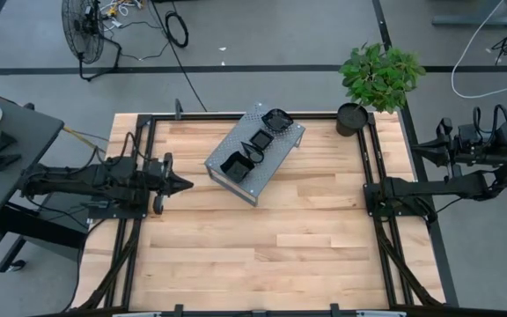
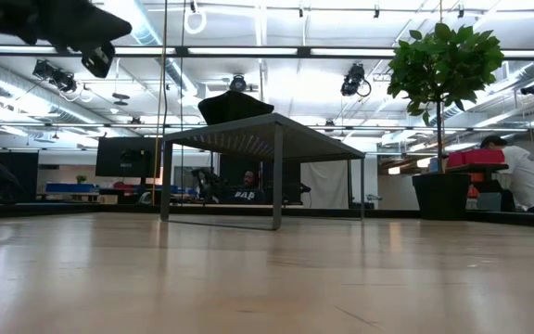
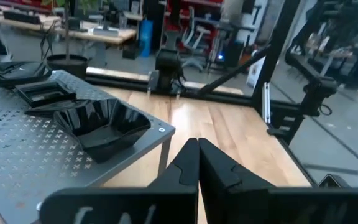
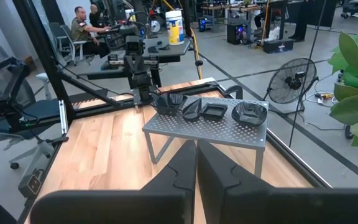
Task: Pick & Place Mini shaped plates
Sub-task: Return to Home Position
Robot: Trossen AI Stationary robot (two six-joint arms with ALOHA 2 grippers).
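Several glossy black mini plates sit on top of a grey perforated metal stand (image 1: 255, 167) at the table's far middle: a deep square dish (image 1: 234, 165) (image 3: 101, 124), a teardrop one (image 1: 253, 153), a flat square one (image 1: 262, 138) (image 3: 45, 93) and a wavy-rimmed one (image 1: 277, 120) (image 4: 249, 112). My left gripper (image 1: 186, 185) (image 3: 197, 143) is shut, level, just left of the stand and above the table. My right gripper (image 4: 196, 146) is shut and waits at the table's right edge (image 1: 370, 192), well away from the stand.
A round black pot with a green plant (image 1: 352, 118) (image 2: 443, 195) stands at the far right corner. Bare wooden tabletop (image 1: 271, 246) spreads over the near half and right of the stand. Black frame rails (image 1: 144, 167) border the table. People show in the room beyond.
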